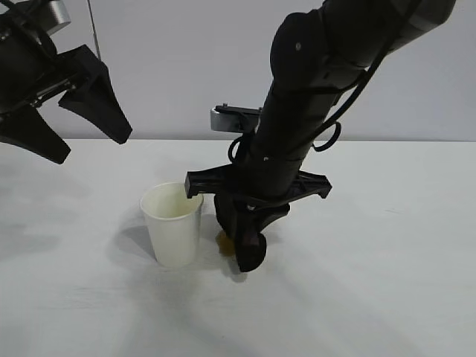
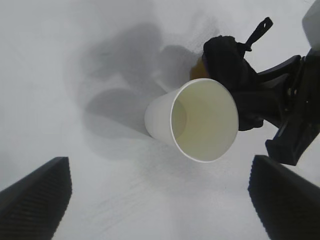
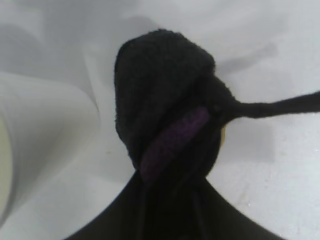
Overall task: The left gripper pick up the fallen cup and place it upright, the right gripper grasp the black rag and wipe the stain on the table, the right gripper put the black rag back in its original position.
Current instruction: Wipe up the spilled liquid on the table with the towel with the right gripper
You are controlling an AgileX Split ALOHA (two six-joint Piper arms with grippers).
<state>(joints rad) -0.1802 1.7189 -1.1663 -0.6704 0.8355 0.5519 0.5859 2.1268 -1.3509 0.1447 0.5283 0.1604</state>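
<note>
- Rag position: I see the black rag clamped between the fingers of the right gripper and pressed down on the table, just beside the cup.
- The stain shows only as an amber edge at the rag's side; the rag covers the rest.
- The rag's thin strip sticks out sideways, and a purple patch shows on its bunched surface.
- The cup stands upright, mouth up, free of both grippers.
- I read the right arm as reaching steeply down from above, fingers pointing at the table.
- The left gripper hangs raised at the left arm's side of the table, fingers spread wide, holding nothing.
- I can read no writing or labels on any item.
</note>
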